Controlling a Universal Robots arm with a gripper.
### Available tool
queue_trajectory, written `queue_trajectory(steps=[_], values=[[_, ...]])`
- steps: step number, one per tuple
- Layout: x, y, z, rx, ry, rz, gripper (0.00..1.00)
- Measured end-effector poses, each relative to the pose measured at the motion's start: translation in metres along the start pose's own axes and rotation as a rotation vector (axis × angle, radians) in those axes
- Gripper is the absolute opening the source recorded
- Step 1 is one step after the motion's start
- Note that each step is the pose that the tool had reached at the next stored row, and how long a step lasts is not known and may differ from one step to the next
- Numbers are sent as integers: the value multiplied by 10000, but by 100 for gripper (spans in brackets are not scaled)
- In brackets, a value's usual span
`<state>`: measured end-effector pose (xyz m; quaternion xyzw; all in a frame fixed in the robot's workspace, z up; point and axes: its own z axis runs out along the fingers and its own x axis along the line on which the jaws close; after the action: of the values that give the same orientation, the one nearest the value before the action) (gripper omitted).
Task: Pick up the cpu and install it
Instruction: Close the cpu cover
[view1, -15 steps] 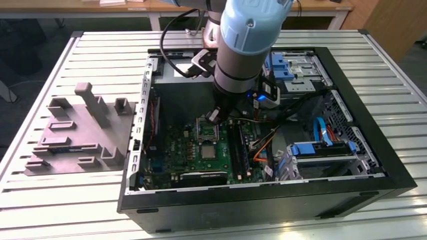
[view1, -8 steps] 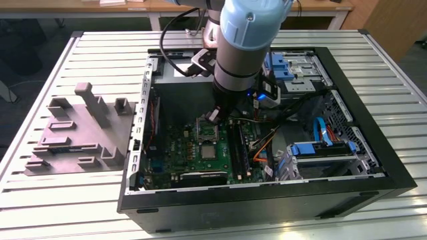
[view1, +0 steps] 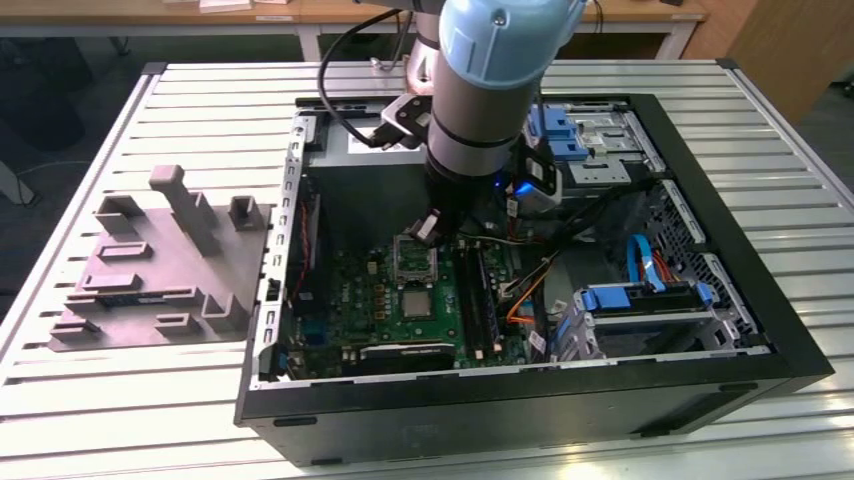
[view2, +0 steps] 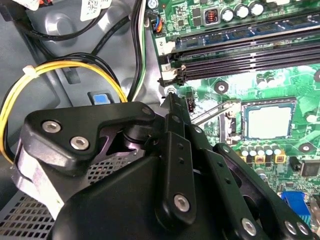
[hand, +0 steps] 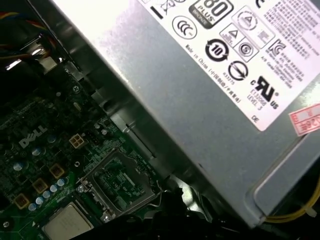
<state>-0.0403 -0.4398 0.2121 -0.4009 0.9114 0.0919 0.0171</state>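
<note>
- The gripper (view1: 430, 228) hangs low inside the open computer case (view1: 747, 330); it is shut and empty.
- The cpu (view1: 418, 303) lies flat in the motherboard socket, just beside the raised socket frame (view1: 415, 261), seen in both wrist views (view2: 268, 122) (hand: 66, 225).
- Case walls, cables and the power supply (hand: 210, 90) crowd the arm (view1: 487, 80), which descends steeply.

I see a dull silver cpu (view1: 418, 303) on the green motherboard (view1: 387, 310). The fixture (view1: 154, 270) is grey. My claw (view2: 170, 100) is black.
</note>
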Motion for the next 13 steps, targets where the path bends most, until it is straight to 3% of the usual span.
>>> queue_trajectory(steps=[13], values=[[-13, 20, -109, 257, 278, 16, 11]])
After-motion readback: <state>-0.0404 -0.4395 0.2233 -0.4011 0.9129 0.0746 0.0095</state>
